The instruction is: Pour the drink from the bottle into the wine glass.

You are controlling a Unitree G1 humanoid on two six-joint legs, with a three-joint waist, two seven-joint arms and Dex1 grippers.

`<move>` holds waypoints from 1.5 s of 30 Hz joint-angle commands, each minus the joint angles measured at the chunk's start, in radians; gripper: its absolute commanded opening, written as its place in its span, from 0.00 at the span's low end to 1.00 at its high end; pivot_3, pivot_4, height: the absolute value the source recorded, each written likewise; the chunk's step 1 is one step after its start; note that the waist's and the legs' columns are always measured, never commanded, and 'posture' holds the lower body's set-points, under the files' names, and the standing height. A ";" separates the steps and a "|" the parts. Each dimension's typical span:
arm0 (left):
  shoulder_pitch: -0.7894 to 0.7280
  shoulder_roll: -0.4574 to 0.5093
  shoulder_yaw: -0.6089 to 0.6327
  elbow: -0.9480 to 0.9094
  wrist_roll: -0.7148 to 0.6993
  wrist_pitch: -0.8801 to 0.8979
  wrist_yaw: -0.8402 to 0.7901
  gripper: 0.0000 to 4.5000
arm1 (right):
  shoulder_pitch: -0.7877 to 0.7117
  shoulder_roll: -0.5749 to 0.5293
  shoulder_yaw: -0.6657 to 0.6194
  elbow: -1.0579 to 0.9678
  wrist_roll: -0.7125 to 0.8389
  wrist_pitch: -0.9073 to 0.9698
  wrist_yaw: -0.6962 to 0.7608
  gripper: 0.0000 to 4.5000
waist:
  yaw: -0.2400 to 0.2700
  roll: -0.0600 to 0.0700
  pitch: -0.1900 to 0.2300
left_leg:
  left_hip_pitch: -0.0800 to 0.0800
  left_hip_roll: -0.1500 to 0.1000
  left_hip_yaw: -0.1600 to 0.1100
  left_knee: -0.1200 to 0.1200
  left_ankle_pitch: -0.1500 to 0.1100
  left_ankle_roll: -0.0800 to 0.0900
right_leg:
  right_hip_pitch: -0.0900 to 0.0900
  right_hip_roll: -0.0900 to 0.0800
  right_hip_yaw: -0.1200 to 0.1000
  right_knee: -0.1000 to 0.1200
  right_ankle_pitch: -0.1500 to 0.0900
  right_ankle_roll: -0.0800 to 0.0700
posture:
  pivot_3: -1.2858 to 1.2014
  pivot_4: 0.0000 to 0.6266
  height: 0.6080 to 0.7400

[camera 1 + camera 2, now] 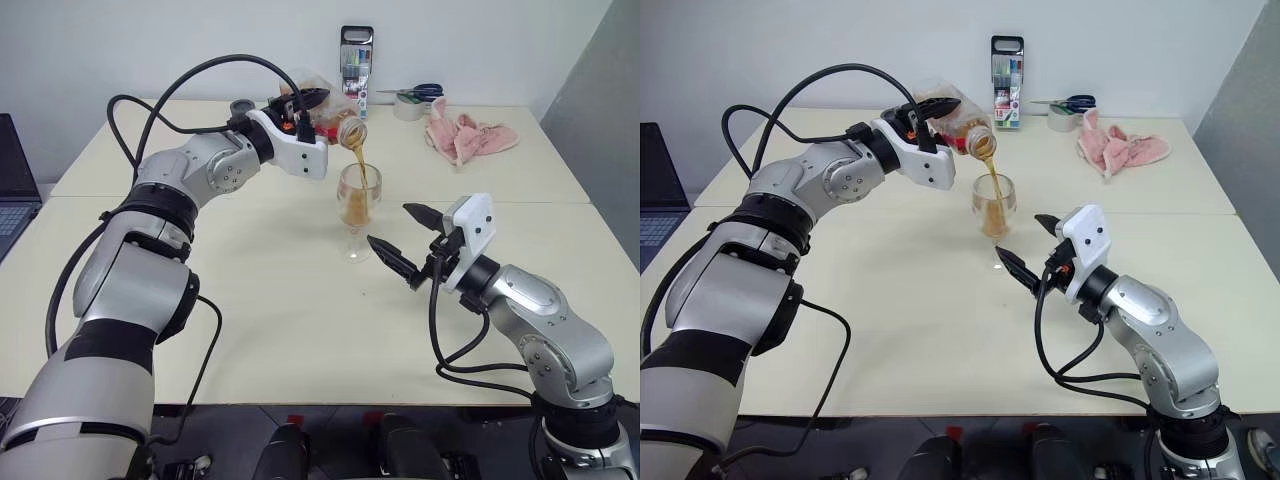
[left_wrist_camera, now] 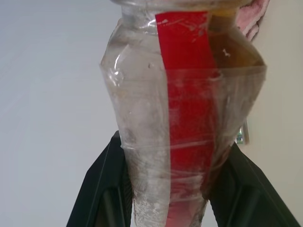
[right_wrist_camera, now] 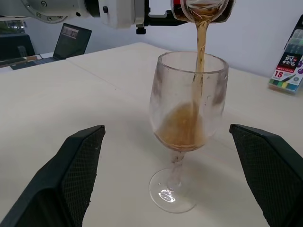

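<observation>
Plastic bottle [image 1: 325, 117] clamped in left pincer [image 1: 305, 108]; right pincer [image 1: 412, 242] wide, empty.

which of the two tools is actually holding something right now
The left tool. It is shut on the tilted bottle, pouring drink into the glass. The right tool stands open near the glass stem, gripping nothing.

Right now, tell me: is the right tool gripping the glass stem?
No: the right tool stands open, its fingers apart just short of the glass without touching it.
</observation>
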 commanded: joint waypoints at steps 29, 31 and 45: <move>-0.069 0.027 -0.013 -0.005 0.010 -0.003 0.059 0.37 | 0.002 0.028 0.008 -0.077 0.020 -0.009 -0.004 1.00 | -0.001 0.000 0.000 | 0.000 0.000 0.000 0.003 0.000 0.000 | -0.001 0.000 0.000 0.004 0.000 0.000 | 0.52 0.24 1.00; -0.069 0.027 -0.014 -0.005 0.011 -0.002 0.059 0.37 | 0.002 0.027 0.008 -0.077 0.020 -0.008 -0.004 1.00 | -0.001 0.000 0.000 | 0.000 0.000 0.000 0.003 0.000 0.000 | -0.001 0.000 0.000 0.004 0.000 0.000 | 0.52 0.24 1.00; -0.064 0.024 -0.007 0.001 -0.001 0.000 0.047 0.37 | 0.006 0.021 0.016 -0.079 0.015 -0.015 0.000 1.00 | -0.001 0.000 0.000 | 0.000 0.000 0.000 0.005 0.000 0.001 | -0.001 0.000 0.001 0.004 0.000 0.000 | 0.52 0.24 1.00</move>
